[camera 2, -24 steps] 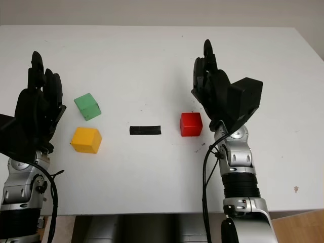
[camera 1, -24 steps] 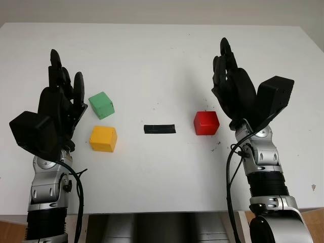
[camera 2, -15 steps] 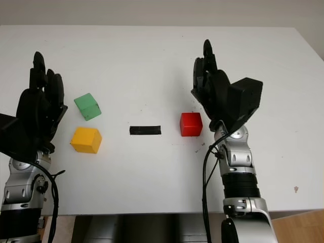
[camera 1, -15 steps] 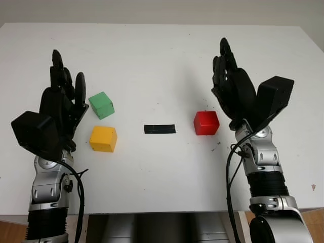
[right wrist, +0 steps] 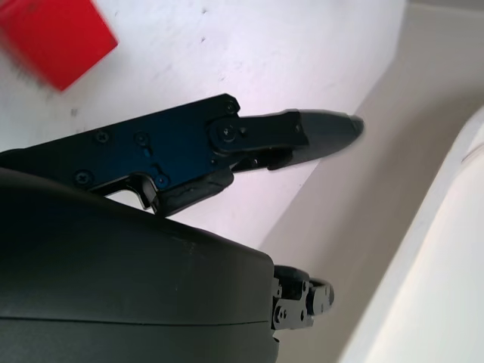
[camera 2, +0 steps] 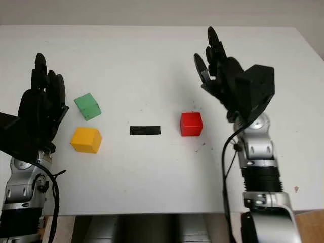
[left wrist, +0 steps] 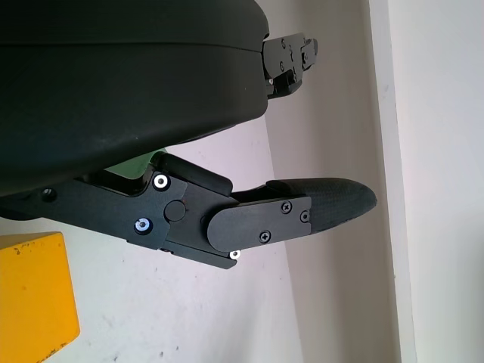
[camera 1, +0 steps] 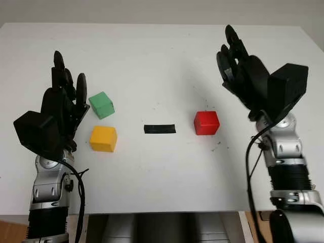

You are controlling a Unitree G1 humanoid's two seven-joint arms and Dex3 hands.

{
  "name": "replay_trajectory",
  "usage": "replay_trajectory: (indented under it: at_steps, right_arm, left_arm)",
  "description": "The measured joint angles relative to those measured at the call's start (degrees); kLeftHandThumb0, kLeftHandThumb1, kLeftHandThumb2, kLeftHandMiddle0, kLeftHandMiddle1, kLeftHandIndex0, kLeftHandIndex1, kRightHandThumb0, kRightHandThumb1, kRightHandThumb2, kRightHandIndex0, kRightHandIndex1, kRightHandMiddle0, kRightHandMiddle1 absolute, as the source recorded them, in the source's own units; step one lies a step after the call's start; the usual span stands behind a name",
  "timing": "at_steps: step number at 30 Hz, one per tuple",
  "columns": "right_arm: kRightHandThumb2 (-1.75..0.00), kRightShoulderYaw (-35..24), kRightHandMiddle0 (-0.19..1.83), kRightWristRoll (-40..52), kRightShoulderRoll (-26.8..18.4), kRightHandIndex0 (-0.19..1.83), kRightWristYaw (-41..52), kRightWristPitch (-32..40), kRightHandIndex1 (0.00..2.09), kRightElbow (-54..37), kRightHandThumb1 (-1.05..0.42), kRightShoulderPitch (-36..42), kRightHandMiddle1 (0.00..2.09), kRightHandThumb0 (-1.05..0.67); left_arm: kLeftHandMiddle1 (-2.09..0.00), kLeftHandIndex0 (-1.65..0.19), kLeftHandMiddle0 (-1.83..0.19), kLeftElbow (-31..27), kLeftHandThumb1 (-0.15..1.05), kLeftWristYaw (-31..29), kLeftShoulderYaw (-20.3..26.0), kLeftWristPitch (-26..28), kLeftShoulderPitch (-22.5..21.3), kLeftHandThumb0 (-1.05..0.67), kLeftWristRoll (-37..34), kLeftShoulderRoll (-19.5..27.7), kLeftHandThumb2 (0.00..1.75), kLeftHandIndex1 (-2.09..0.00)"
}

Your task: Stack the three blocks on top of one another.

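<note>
Nothing stacked yet: green block [camera 1: 101, 105], yellow block [camera 1: 103, 138] and red block [camera 1: 206, 122] sit apart on desk [camera 1: 162, 55]. Left hand [camera 1: 61, 104] open beside green/yellow, right hand [camera 1: 243, 71] open above red, both staged for pickup.

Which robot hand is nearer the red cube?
Right. The right robot hand is open, beyond and right of the red cube; the left robot hand is open, across the table.

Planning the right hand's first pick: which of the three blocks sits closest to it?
The red block, alone just right of the black tape strip. The green block and yellow block sit across the table beside the left hand.
</note>
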Motion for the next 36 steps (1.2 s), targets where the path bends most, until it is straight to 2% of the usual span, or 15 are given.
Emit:
replay_trajectory:
  at_steps: [2,5,8,15,20,25,28,36]
  right_arm:
    - [-0.03,0.37,0.20,-1.83,-2.65,0.31,1.29,-0.72,0.20,-1.93,-0.81,-0.09,0.50,-0.54]
    - [-0.05,1.07,0.34,-4.19,-6.20,0.37,3.97,2.76,0.15,-7.64,-0.76,0.53,0.26,-0.51]
    - [-0.05,1.77,0.43,-6.59,-9.11,0.41,6.16,3.33,0.13,-12.05,-0.74,2.45,0.18,-0.50]
    - [-0.06,5.51,0.54,-14.85,-15.59,0.47,9.90,-0.43,0.11,-14.36,-0.76,5.15,0.11,-0.58]
    - [-0.06,7.67,0.57,-23.28,-19.77,0.43,9.37,-6.87,0.07,-17.98,-0.80,7.67,0.08,-0.69]
    - [-0.07,9.13,0.59,-31.17,-20.00,0.45,6.25,-9.46,0.07,-21.73,-0.84,11.35,0.07,-0.75]
    - [-0.07,10.28,0.62,-36.53,-19.84,0.49,1.16,-12.11,0.08,-21.83,-0.87,12.92,0.07,-0.80]
    - [-0.07,13.41,0.64,-44.49,-15.99,0.50,-4.07,-11.81,0.08,-21.73,-0.91,15.85,0.07,-0.82]
  left_arm:
    - [-0.04,0.19,0.19,-0.01,1.05,-0.02,0.07,0.00,0.00,-0.67,-0.05,0.00,0.56,-0.04]
    - [-0.04,0.19,0.19,-0.02,1.05,-0.07,0.17,-0.11,-0.02,-0.68,-0.41,-0.01,0.56,-0.04]
    - [-0.05,0.19,0.19,-0.05,1.05,-0.03,0.19,-0.11,-0.01,-0.67,-0.42,0.00,0.57,-0.04]
    - [-0.05,0.18,0.19,-0.05,1.05,-0.26,0.19,-0.24,-0.01,-0.68,-0.53,0.00,0.56,-0.05]
    - [-0.06,0.17,0.18,-0.05,1.05,-0.04,0.08,-0.20,-0.07,-0.68,-0.41,0.00,0.56,-0.05]
    - [-0.05,0.18,0.18,-0.03,1.05,-0.15,0.04,-0.20,-0.13,-0.69,-0.42,0.00,0.54,-0.05]
    - [-0.06,0.17,0.18,0.06,1.05,-0.20,0.03,-0.24,-0.17,-0.70,-0.39,0.00,0.53,-0.05]
    - [-0.06,0.17,0.18,0.07,1.05,-0.07,-0.02,-0.40,-0.20,-0.70,-0.03,-0.01,0.52,-0.06]
